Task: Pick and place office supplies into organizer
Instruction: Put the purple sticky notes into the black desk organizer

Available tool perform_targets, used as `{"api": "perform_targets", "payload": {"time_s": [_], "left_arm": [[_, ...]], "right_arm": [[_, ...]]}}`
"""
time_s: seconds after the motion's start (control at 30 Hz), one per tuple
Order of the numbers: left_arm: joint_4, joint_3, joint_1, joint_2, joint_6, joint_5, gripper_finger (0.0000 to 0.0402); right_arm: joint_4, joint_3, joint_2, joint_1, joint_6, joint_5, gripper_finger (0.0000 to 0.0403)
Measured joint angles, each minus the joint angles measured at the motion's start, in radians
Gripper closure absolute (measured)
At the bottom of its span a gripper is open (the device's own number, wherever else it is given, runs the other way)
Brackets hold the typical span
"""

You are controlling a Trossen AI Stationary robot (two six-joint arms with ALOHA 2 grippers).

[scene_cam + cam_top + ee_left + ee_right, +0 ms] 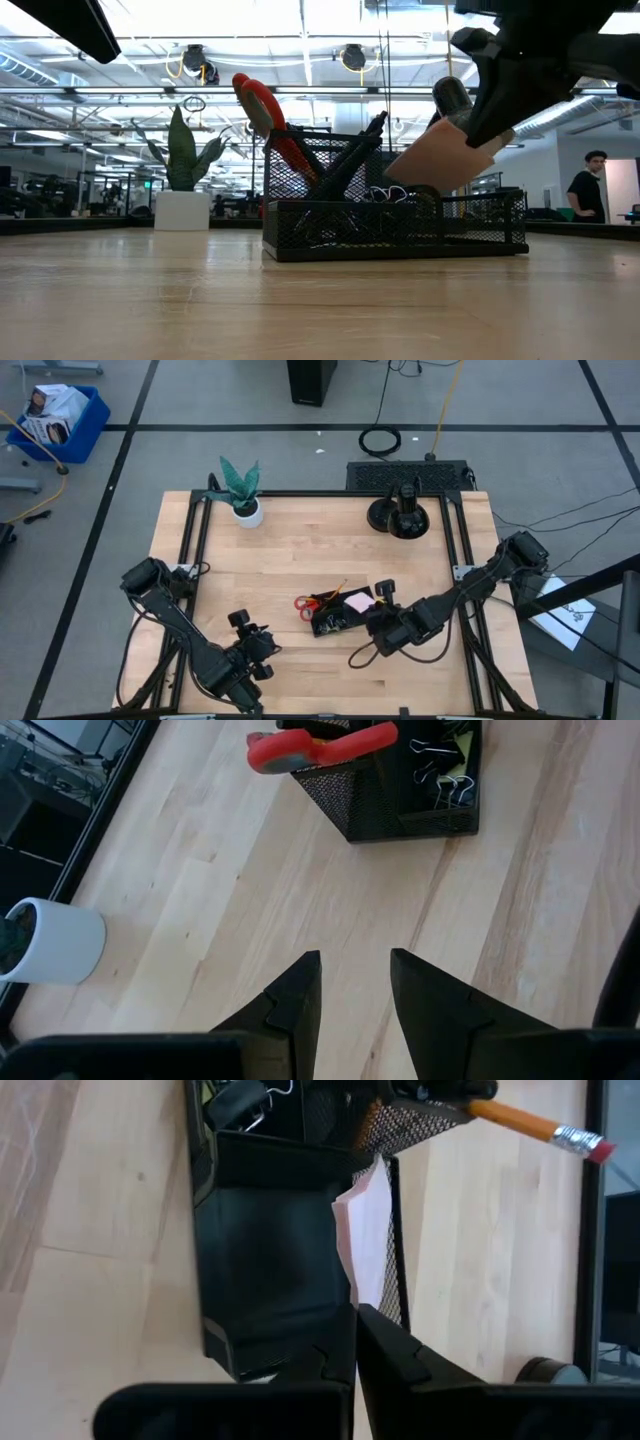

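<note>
The black mesh organizer stands on the table near its middle. Red-handled scissors, black pens and an orange pencil stick up out of its tall cup. Clips lie in a low compartment. My right gripper is shut on the pale pink sticky-note pad just over the organizer's right end. My left gripper hovers open over bare wood on the organizer's near left, with nothing between its fingers. My right gripper pinches the pad by its near edge between the two fingers, one on each flat face. The fingers slant down from the table's near right side. The pad is lifted and tilted, reaching past the fingertips over the organizer's low right compartment.
A green plant in a white pot stands at the far left of the table. A round black stand sits at the far right. Bare wood lies left of and in front of the organizer. A person stands in the room behind.
</note>
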Motion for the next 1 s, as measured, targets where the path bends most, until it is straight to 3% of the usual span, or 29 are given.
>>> {"api": "perform_targets", "payload": {"time_s": [1.0], "left_arm": [[0.002,0.0,0.001,0.0,-0.008,-0.001,0.0275]], "right_arm": [[0.025,0.0,0.086,-0.03,0.011,-0.027,0.0403]]}}
